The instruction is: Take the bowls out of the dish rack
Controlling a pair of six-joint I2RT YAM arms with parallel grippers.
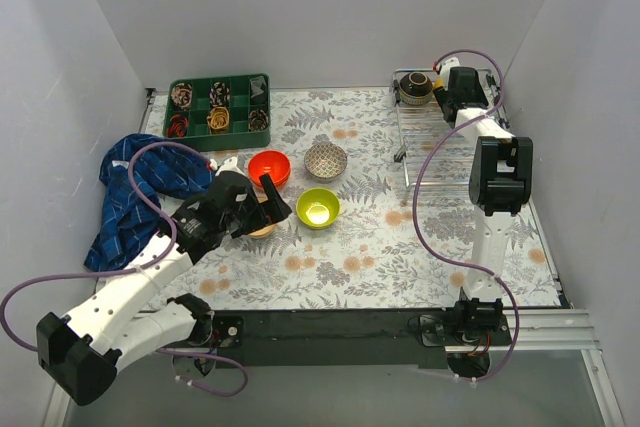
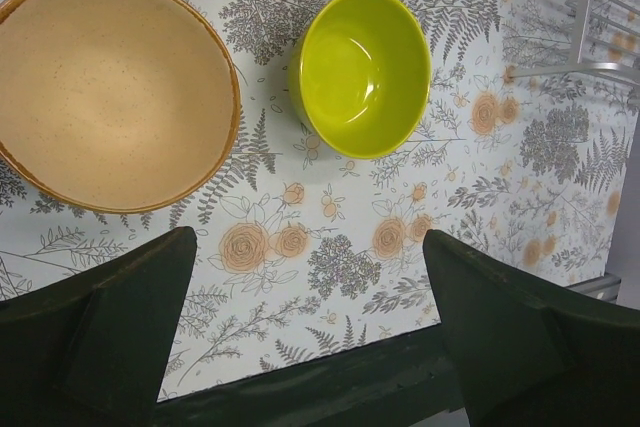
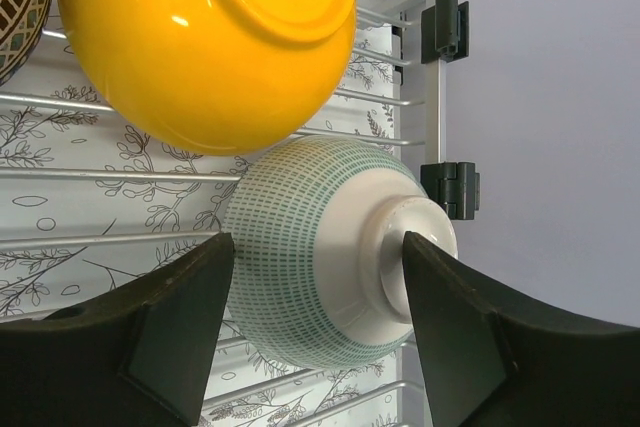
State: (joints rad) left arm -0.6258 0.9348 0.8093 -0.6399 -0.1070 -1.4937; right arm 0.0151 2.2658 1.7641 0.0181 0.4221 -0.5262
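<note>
My left gripper (image 2: 310, 272) is open and empty, hanging well above the table. Ahead of it stand a beige bowl (image 2: 110, 97) and a lime green bowl (image 2: 362, 67). In the top view it (image 1: 265, 205) hovers over the beige bowl (image 1: 263, 231), near a red-orange bowl (image 1: 269, 167), a white patterned bowl (image 1: 326, 159) and the lime bowl (image 1: 318, 207). My right gripper (image 3: 318, 247) is at the far end of the dish rack (image 1: 440, 147). Its jaws stand either side of a pale mint bowl (image 3: 320, 267) lying on its side. A yellow-orange bowl (image 3: 200, 37) and a dark brown bowl (image 3: 18, 7) lie beside it.
A green compartment tray (image 1: 190, 123) with small items stands at the back left. A blue checked cloth (image 1: 135, 197) lies at the left. The rack's corner (image 2: 580, 42) is to the right of the lime bowl. Grey walls close in on three sides.
</note>
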